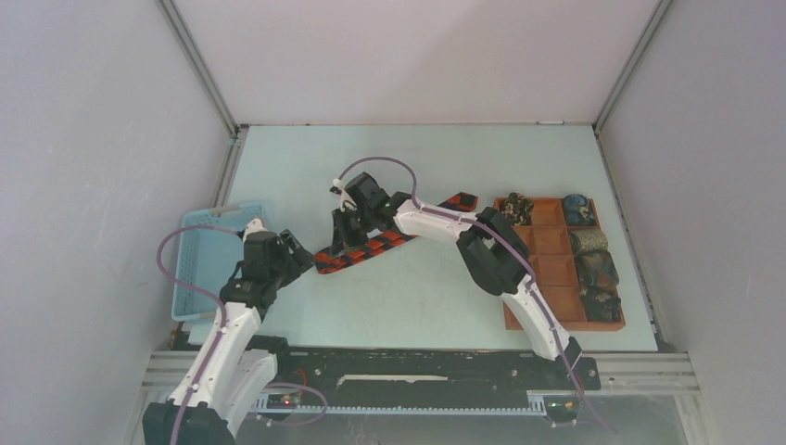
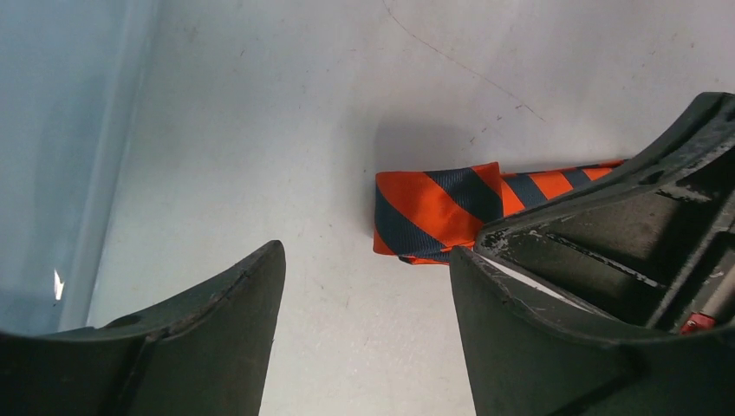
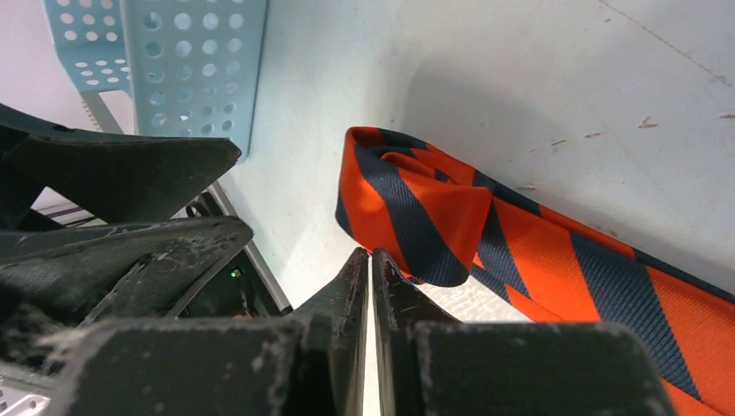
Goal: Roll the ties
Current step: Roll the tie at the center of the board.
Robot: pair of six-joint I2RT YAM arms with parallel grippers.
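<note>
A long tie (image 1: 389, 239) with red-orange and dark diagonal stripes lies slanted across the middle of the table. Its left end (image 3: 407, 208) is folded over on itself. My right gripper (image 3: 371, 256) is shut, its tips right against that folded end, with nothing showing between the jaws. In the top view the right gripper (image 1: 341, 239) stands over the tie's left part. My left gripper (image 2: 364, 260) hangs open just left of the folded end (image 2: 433, 212), with bare table between its fingers. From above, the left gripper (image 1: 298, 258) is next to the tie's tip.
A light blue perforated basket (image 1: 199, 269) stands at the left table edge, close behind the left arm. A brown compartmented tray (image 1: 547, 269) at the right holds several small rolled ties (image 1: 593, 269). White walls close in the table.
</note>
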